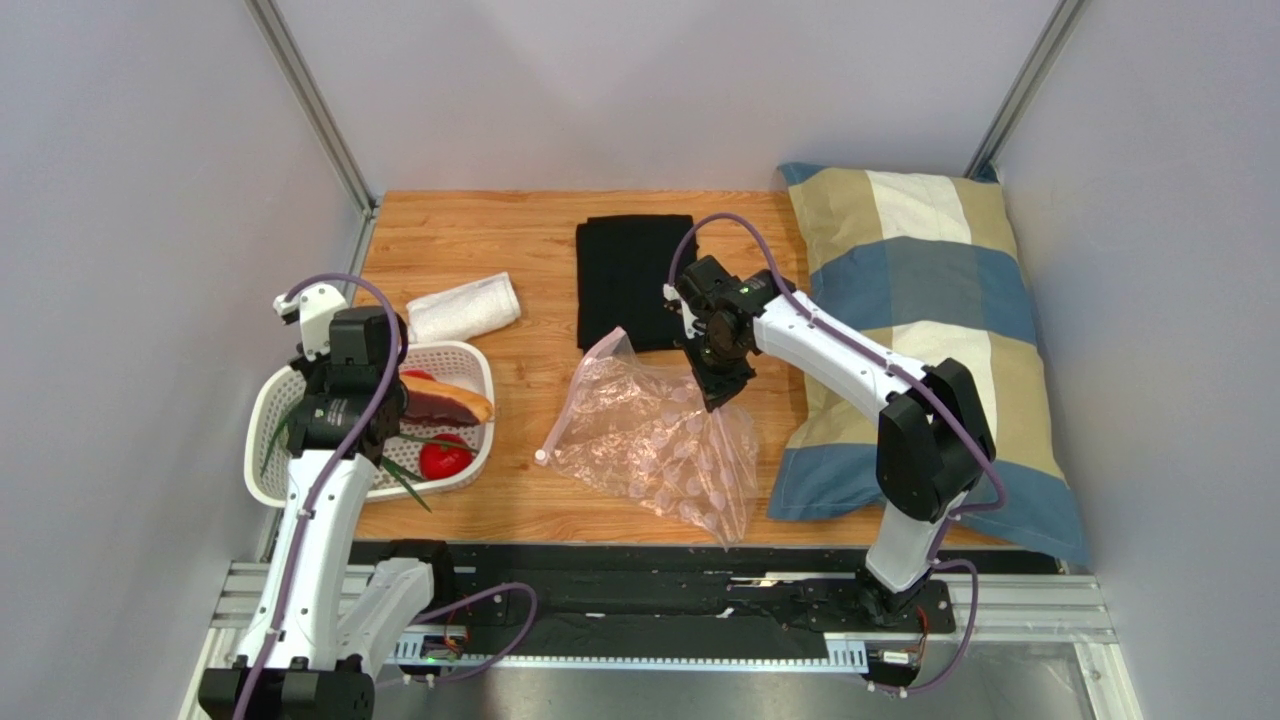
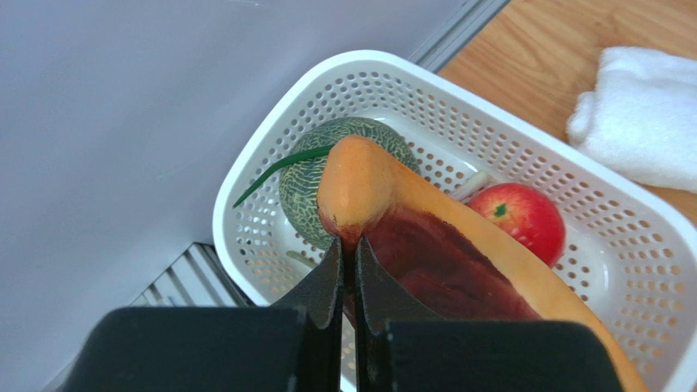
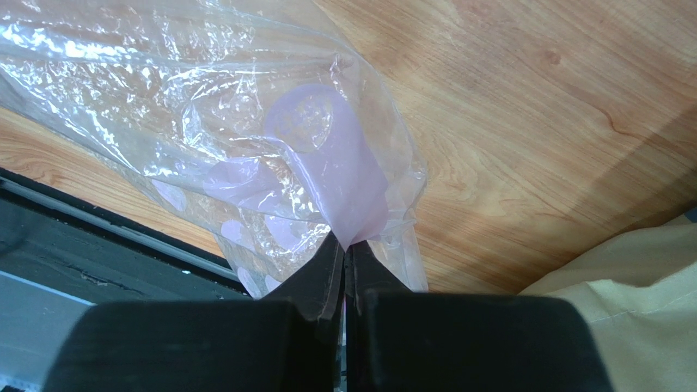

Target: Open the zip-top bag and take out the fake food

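The left arm is raised from its base at the near left and bent over the white perforated basket (image 2: 384,55). The left gripper (image 2: 348,253) is clenched on the edge of the orange elongated piece (image 2: 368,180), a smooth curved shell with a dark red inner face, held over the basket. Inside the basket a glossy red round fruit (image 2: 523,219), a green netted round piece (image 2: 307,184) and a thin green stem (image 2: 282,167) are seen. A rolled white towel (image 2: 646,122) of soft nap lies just beyond the basket.

The right arm is stretched forward and to the left from the near right. The right gripper (image 3: 348,245) is pinched shut on a fold of the zip-top bag (image 3: 245,139), clear crinkled film printed with pale pink dots. The bag is spread over the middle of the wooden table (image 1: 466,225), between the basket and a plaid pillow (image 1: 917,315), with a folded black cloth (image 1: 628,278) just beyond it.
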Action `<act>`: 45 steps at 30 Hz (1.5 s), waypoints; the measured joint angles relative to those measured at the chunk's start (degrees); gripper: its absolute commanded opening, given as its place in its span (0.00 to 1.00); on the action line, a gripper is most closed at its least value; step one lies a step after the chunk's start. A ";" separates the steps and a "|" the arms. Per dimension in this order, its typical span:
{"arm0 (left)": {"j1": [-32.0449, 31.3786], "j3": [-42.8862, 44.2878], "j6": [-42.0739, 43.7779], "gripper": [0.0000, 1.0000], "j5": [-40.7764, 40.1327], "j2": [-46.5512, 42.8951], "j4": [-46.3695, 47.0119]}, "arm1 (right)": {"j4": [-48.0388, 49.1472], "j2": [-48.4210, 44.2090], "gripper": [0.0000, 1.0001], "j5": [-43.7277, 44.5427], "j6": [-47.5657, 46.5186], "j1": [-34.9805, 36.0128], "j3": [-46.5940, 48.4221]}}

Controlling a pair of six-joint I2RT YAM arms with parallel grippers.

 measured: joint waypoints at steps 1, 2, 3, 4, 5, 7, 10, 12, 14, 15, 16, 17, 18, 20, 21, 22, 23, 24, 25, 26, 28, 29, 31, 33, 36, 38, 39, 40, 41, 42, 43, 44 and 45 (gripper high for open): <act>0.04 -0.70 0.83 0.00 -0.87 0.00 0.33 | -0.04 0.00 0.00 0.04 -0.02 0.33 0.00; 0.04 -1.31 1.66 0.00 -1.44 0.00 0.61 | -0.04 0.00 0.00 0.11 -0.02 0.46 0.00; 0.04 -1.86 2.45 0.00 -2.03 0.00 0.94 | -0.07 0.00 0.00 0.15 -0.04 0.48 0.00; 0.04 -2.38 3.28 0.00 -2.78 0.04 1.38 | -0.07 0.00 0.00 0.26 -0.07 0.48 0.00; 0.04 -2.64 4.04 0.00 -3.32 0.17 1.70 | -0.07 0.00 0.00 0.42 -0.09 0.48 0.00; 0.39 -2.75 5.38 0.00 -4.37 0.61 2.64 | -0.11 0.00 0.00 0.57 -0.11 0.48 0.00; 2.14 -2.75 7.32 0.00 -6.08 1.77 4.26 | -0.17 0.00 0.00 0.59 -0.11 0.48 0.00; 3.61 -2.75 7.91 0.06 -6.97 2.99 5.09 | -0.20 0.00 0.00 0.57 -0.11 0.48 0.00; 4.15 -2.67 7.54 0.37 -6.58 4.04 4.90 | -0.24 0.00 0.03 0.57 -0.11 0.55 0.00; 4.26 -2.27 6.80 0.45 -5.53 4.66 4.13 | -0.28 0.00 0.06 0.57 -0.09 0.57 0.00; 4.28 -1.68 6.16 0.48 -4.11 5.27 2.99 | -0.35 0.00 0.16 0.61 -0.09 0.59 0.00; 4.31 -0.98 4.76 0.62 -2.67 5.84 1.92 | -0.42 0.00 0.21 0.68 -0.07 0.61 0.00; 4.26 0.13 2.69 0.64 -0.72 6.56 0.13 | -0.52 0.00 0.26 0.85 0.00 0.66 0.00; 4.28 1.84 -0.68 0.66 1.81 7.54 -2.51 | -0.87 0.00 0.43 1.29 0.15 0.72 0.00; 4.28 2.95 -2.91 0.66 3.30 7.91 -4.55 | -1.01 0.00 0.48 1.46 0.37 0.74 0.00; 4.28 3.96 -4.76 0.70 4.85 8.00 -6.29 | -1.16 0.00 0.57 1.88 0.39 0.85 0.00; 4.28 5.09 -6.64 0.71 6.49 7.91 -8.11 | -1.46 0.00 0.60 2.36 0.20 1.03 0.20; 4.13 5.95 -7.74 0.73 7.76 7.63 -9.20 | -1.66 0.00 0.63 2.78 0.44 1.11 0.46; 3.61 6.71 -8.81 0.78 9.01 7.19 -9.94 | -1.88 0.00 0.68 3.41 0.33 1.22 0.90; 2.99 7.37 -9.75 0.78 9.97 6.62 -10.56 | -2.25 0.04 0.69 4.28 0.26 1.38 1.68; -0.48 8.81 -12.07 0.78 11.63 4.74 -11.96 | -3.82 0.92 0.75 5.95 0.17 1.68 4.90; -2.54 9.46 -13.07 0.79 12.46 4.09 -12.41 | -4.17 1.75 0.77 6.95 0.15 1.88 6.93; -7.13 11.08 -15.23 0.79 14.51 3.50 -13.84 | -5.07 3.78 0.80 9.57 0.13 2.47 11.69; -11.61 12.79 -17.49 0.79 16.41 3.67 -14.93 | -5.81 5.27 0.80 12.96 0.24 3.34 15.58; -20.96 14.49 -20.90 0.80 19.06 4.37 -16.15 | -7.89 5.03 0.86 16.50 0.81 4.63 18.12; -29.49 15.08 -23.10 0.84 20.81 4.46 -16.26 | -8.96 3.13 0.98 17.16 1.64 5.27 17.64; -32.44 15.19 -23.45 0.85 21.62 4.39 -15.98 | -9.11 1.40 1.00 17.09 2.34 5.51 16.65; -35.21 15.21 -24.00 0.88 22.49 4.28 -15.47 | -9.07 -0.63 1.00 17.03 3.17 5.60 15.30; -38.73 15.21 -24.52 0.90 23.52 4.22 -14.58 | -8.96 -3.87 1.00 16.94 4.31 5.79 13.20; -42.16 15.21 -24.85 0.91 24.46 4.22 -13.35 | -9.07 -7.87 1.00 16.70 5.68 5.90 10.62; -44.37 15.21 -25.03 0.94 25.11 4.22 -12.39 | -9.42 -11.41 1.00 16.63 6.82 5.92 8.90; -47.56 15.21 -25.29 0.95 25.38 4.26 -11.04 | -9.09 -15.63 1.00 16.59 8.13 5.90 6.82; -50.18 15.28 -25.40 0.95 25.33 4.31 -9.84 | -8.17 -20.61 1.00 16.55 9.68 5.90 4.31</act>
